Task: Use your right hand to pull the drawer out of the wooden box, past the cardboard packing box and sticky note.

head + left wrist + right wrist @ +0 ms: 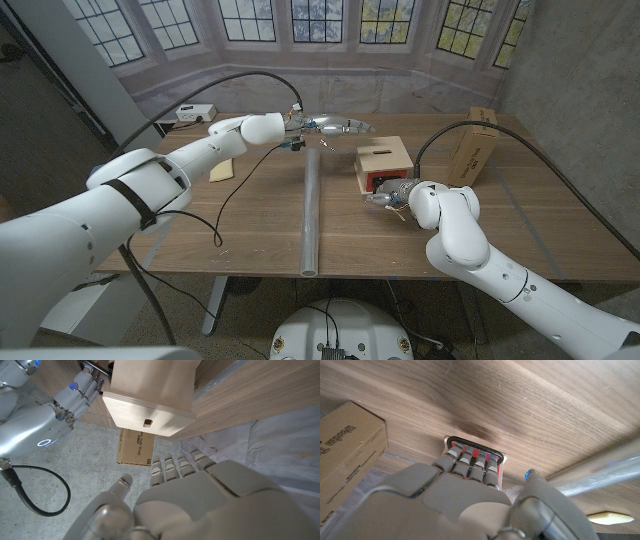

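Fingers point(470, 462) of your right hand point(393, 194) are curled onto the red front of the drawer point(381, 182), their tips tucked under its dark rim, so that hand has hold of the drawer. Your left hand point(335, 125) hovers over the far middle of the table point(250, 225); its fingers point(177, 466) are open and nothing is in them.

Going by size: the table carries everything. A grey metal tube point(311, 212) lies on it from near the left hand to the front edge. The cardboard packing box point(470, 145) stands right of centre, behind your right arm. The wooden box point(382, 160) sits just left of it, the drawer showing at its near face against your right hand. The yellow sticky note point(221, 169) lies on the left side, well apart from the wooden box.
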